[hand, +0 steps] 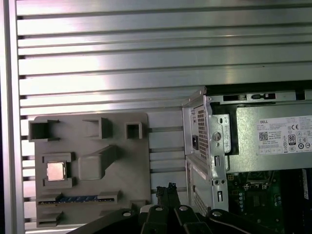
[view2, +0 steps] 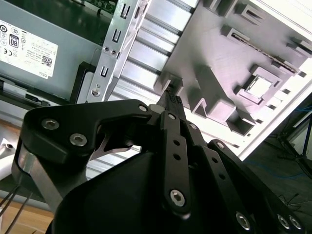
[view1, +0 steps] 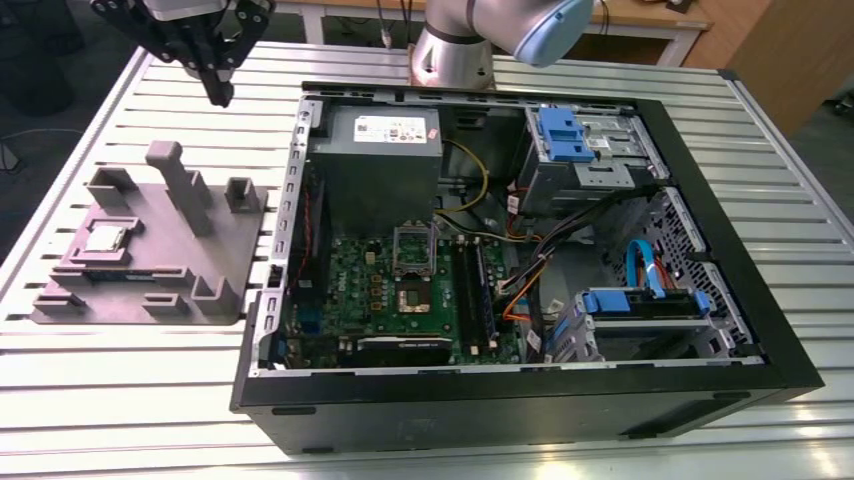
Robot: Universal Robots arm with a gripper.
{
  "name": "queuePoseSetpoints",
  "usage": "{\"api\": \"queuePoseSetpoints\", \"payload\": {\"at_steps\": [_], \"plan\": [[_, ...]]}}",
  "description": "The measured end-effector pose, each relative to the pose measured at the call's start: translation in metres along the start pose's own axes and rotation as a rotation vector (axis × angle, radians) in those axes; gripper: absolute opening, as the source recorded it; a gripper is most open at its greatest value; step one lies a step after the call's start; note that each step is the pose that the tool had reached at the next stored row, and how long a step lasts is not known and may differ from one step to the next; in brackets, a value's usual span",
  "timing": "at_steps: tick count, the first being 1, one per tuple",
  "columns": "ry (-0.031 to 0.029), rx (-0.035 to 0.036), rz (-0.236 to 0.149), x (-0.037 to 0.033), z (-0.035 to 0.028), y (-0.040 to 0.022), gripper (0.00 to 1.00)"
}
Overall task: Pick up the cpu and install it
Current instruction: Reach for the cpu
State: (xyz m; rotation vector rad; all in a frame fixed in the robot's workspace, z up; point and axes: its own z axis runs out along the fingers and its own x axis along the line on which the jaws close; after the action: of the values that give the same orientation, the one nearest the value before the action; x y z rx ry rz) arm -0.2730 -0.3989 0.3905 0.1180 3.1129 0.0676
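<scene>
The cpu lies flat in a square pocket of the gray tray, untouched, with the pocket's low walls close around it. The gripper hangs high above the table, off the tray's corner nearest the computer case and well apart from the cpu. Its jaws are pressed together with nothing between them.

The cpu looks light, thin and stiff. Its metal top is likely smooth and a little slippery, and its underside is probably delicate. The best hold is likely a gentle pinch on two opposite edges at the pale rim, kept level. The pocket walls seem to leave the fingers little room.

The exterior view takes in the case beside the tray, with the motherboard inside it and the open socket in the middle of that board. The first wrist view looks straight down on the tray and shows the cpu square-on, the gripper near the tray's edge, and a blue strip in a slot next to the cpu's pocket. The second wrist view looks along the gripper and catches the cpu at a slant, plus the power supply box.
</scene>
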Motion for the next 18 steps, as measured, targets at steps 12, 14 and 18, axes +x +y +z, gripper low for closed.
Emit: {"api": "queuePoseSetpoints", "payload": {"at_steps": [12, 14, 18], "plan": [[0.0000, 0.0000, 0.000, 0.0034, 0.0000, -0.0003, 0.11], [0.0000, 0.0000, 0.000, 0.0040, 0.0000, -0.0003, 0.11], [0.0000, 0.0000, 0.000, 0.0052, 0.0000, -0.0004, 0.11]]}}
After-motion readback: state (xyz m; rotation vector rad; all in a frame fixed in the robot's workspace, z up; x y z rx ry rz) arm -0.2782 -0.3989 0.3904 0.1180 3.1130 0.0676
